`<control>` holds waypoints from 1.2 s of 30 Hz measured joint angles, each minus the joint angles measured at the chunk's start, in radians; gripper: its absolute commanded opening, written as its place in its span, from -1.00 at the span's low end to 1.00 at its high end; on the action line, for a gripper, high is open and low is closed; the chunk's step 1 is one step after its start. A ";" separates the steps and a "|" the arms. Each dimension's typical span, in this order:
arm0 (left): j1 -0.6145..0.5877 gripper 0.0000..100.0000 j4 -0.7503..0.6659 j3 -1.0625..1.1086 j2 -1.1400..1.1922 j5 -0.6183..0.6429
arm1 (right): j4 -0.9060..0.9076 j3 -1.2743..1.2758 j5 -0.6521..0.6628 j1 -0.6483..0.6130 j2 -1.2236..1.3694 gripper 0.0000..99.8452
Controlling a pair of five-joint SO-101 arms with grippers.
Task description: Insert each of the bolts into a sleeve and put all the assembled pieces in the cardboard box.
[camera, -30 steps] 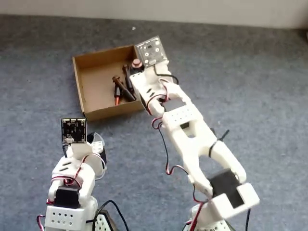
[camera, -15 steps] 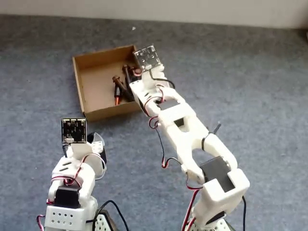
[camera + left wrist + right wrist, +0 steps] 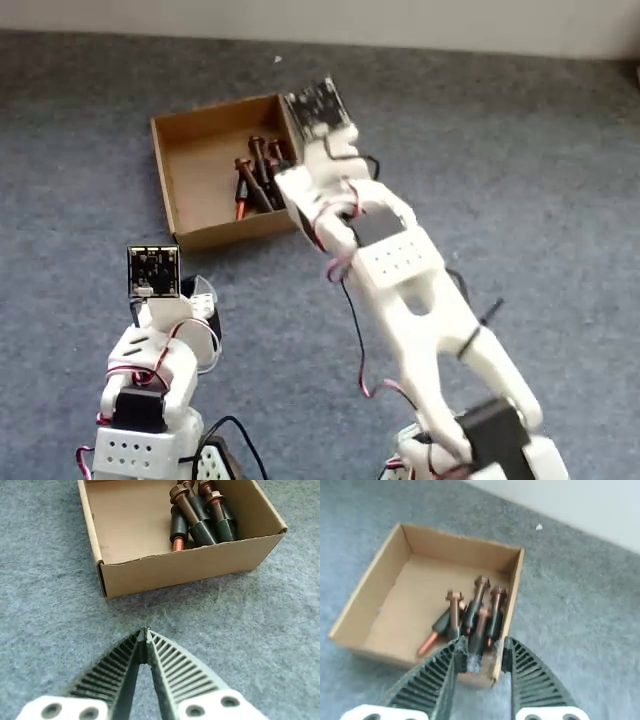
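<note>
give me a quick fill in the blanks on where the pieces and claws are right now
1. The assembled pieces lie ____ the cardboard box.
2. The left claw, low over the carpet short of the box, is ____.
3. The right claw, above the box's edge, is ____.
Missing words: inside; shut; open.

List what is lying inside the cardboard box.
Inside the cardboard box, a cluster of bolts pushed into black sleeves, apparently five, piled against one wall. The box floor beneath the pile is covered, so anything under them cannot be seen.
</note>
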 measured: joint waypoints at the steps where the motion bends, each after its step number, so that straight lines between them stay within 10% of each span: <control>1: 0.000 -0.99 0.000 0.000 0.000 0.000 | 0.011 0.040 0.000 0.000 -0.040 -0.80; 36: 0.000 -0.99 0.000 0.000 0.000 0.000 | 0.018 1.172 0.000 0.127 -1.359 -0.99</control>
